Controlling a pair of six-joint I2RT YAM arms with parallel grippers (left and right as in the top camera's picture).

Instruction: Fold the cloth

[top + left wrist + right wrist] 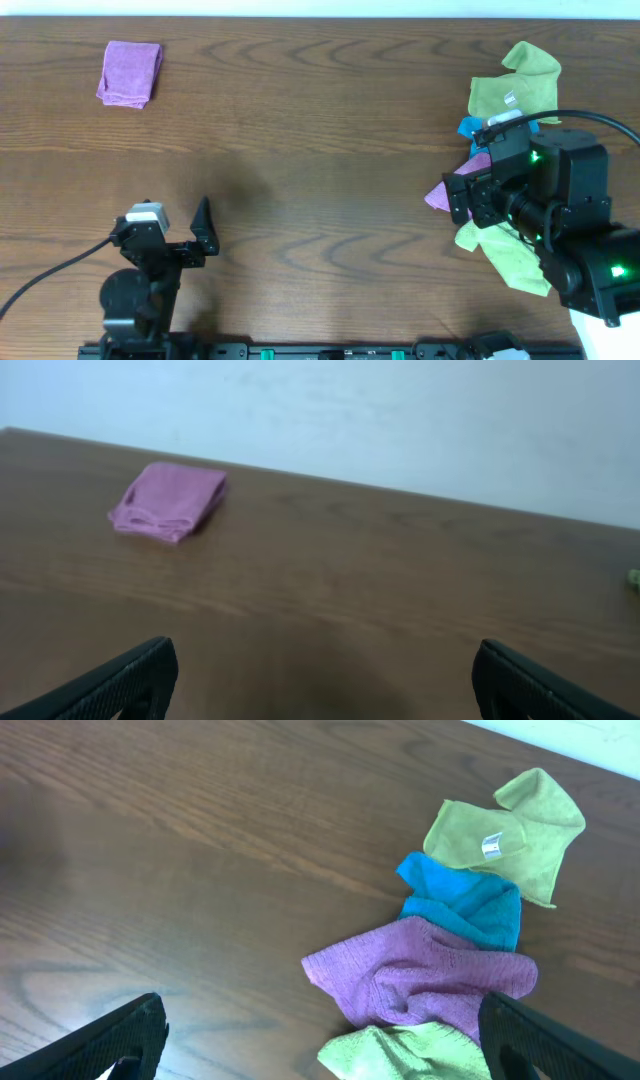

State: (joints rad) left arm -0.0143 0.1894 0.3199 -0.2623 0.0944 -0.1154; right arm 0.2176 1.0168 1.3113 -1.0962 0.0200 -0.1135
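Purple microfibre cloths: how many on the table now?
2. One folded purple microfibre cloth lies far left; one bunched purple cloth sits in the mixed pile at right. Others may hide underneath.

On the table (320, 130), cloth (130, 73) at far left, heap of cloths (530, 80) at right.

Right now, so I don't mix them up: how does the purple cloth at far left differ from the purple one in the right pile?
The folded purple cloth is a neat rectangle; the bunched purple cloth is crumpled. The folded one lies alone; the bunched one touches a blue cloth and a lime-green cloth. Both are purple and ungripped.
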